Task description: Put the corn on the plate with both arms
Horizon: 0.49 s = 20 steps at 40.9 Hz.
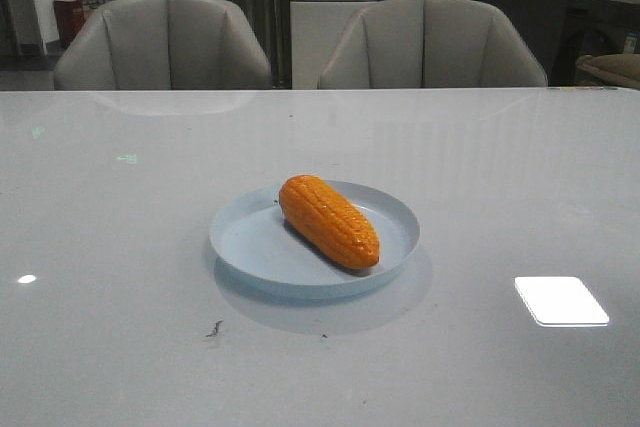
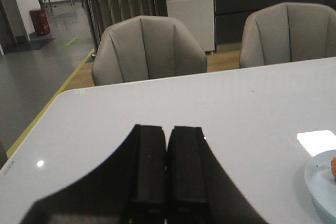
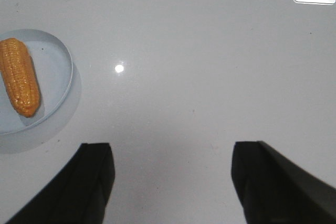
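The orange corn (image 1: 328,220) lies on its side in the pale blue plate (image 1: 250,242) at the middle of the table, one end toward the plate's far left, the other toward its near right. Neither arm shows in the front view. In the right wrist view the corn (image 3: 20,76) and plate (image 3: 55,66) lie off to one side, well apart from my right gripper (image 3: 173,156), which is open and empty above bare table. My left gripper (image 2: 168,132) is shut and empty; a sliver of the plate (image 2: 320,182) and corn (image 2: 334,165) shows at that view's edge.
Two grey chairs (image 1: 165,42) (image 1: 430,42) stand behind the table's far edge. A bright light reflection (image 1: 560,300) lies on the glossy table at the near right. Small dark specks (image 1: 214,329) mark the table in front of the plate.
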Tool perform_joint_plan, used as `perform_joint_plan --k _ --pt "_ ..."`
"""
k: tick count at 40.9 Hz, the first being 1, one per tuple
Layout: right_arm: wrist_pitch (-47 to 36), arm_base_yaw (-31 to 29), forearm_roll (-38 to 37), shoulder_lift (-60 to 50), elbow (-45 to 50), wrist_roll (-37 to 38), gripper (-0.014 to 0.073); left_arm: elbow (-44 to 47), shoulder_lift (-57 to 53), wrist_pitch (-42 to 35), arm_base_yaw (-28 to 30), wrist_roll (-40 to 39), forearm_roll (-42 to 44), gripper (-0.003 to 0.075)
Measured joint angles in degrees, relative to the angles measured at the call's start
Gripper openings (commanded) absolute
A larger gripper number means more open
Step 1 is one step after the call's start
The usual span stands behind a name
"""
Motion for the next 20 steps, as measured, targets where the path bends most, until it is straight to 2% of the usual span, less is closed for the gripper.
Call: perform_joint_plan --k 10,15,20 --pt "0.0 0.0 0.04 0.0 0.0 0.0 0.0575 12.63 -13.82 -1.48 0.0 -4.79 -0.68 0.009" --pt "0.0 0.0 0.04 0.0 0.0 0.0 0.0575 18.31 -15.02 -4.2 0.0 -4.92 -0.94 0.009" --pt "0.0 0.0 0.13 0.0 0.0 0.0 0.0575 18.34 -15.02 -3.61 0.0 -5.01 -1.57 0.009"
